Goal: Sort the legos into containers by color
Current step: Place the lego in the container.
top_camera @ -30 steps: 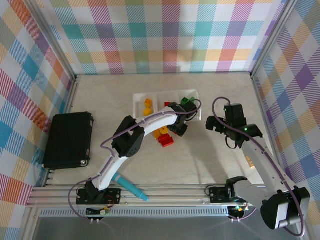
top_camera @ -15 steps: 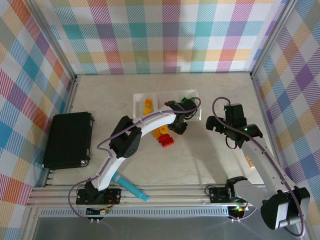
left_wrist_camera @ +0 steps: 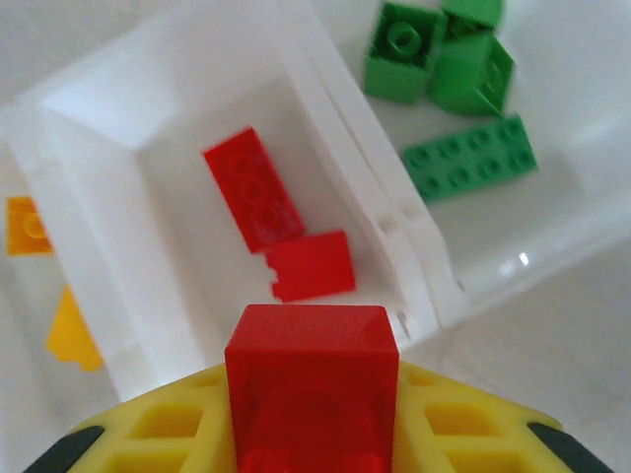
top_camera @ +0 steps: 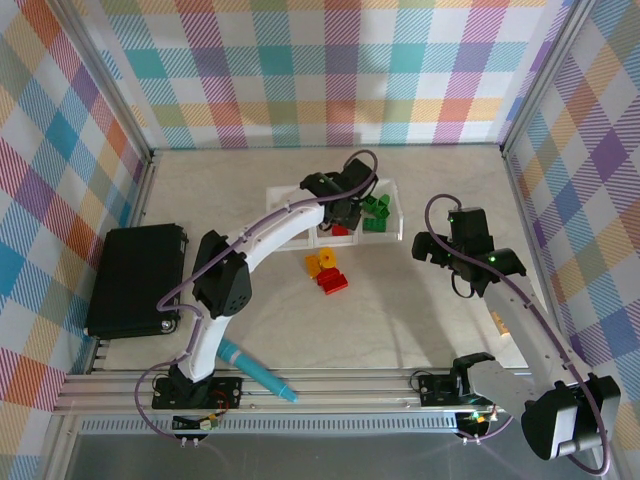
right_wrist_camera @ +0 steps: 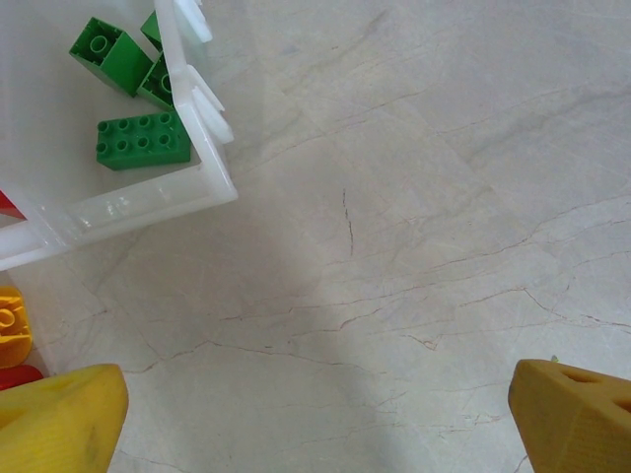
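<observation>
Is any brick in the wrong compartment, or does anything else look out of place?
No brick looks misplaced: green bricks lie in one compartment, red bricks in the next, and the left claw holds a red brick above them. The only stranger is the teal pen by the left arm's base.

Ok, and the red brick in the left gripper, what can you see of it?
The red brick is glossy plastic, blocky, showing a plain flat face; no studs are visible from here. It is clamped between the left gripper's yellow fingers, held aloft at the tray's middle compartment, where two other red bricks lie.
</observation>
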Controlling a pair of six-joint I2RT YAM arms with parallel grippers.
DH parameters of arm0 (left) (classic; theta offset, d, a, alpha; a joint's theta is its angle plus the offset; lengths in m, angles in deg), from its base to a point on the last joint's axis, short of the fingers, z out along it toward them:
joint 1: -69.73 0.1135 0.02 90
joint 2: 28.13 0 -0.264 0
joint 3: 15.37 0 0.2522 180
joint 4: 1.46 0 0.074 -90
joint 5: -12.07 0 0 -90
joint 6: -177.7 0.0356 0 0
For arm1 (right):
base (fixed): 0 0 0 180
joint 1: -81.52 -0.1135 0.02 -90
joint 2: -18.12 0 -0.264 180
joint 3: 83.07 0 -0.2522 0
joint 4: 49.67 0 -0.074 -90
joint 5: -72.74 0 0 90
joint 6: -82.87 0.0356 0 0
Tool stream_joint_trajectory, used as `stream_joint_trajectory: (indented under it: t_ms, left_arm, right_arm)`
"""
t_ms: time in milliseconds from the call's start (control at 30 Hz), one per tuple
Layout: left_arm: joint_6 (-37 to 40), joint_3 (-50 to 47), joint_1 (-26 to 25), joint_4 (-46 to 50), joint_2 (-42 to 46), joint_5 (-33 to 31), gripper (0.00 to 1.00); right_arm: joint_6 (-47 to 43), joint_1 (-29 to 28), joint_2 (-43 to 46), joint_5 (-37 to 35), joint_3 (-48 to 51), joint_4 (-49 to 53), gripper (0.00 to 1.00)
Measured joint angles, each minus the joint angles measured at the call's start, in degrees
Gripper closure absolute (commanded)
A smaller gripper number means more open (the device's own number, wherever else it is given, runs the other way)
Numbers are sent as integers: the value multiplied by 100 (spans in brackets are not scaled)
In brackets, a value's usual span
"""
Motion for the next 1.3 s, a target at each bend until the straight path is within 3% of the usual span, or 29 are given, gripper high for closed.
stream_joint_trajectory:
  t_ms: [300,667,833,1133,1300]
  left_arm:
    - [-435,350,278,-212,-592,-343,65]
    - [-708,476,483,-560,-1128,11,60]
    - [-826,476,597,-710,-1204,293,52]
    - [-859,474,739,-988,-1215,581,27]
    - [-807,-55,743,-1423,-852,721,18]
  right_arm:
    - [0,20,52,0,11,0,1]
    - [0,22,52,2,20,0,1]
    - [0,22,52,2,20,0,1]
    - [0,22,50,15,20,2,1]
    - [-2,28,50,20,20,0,1]
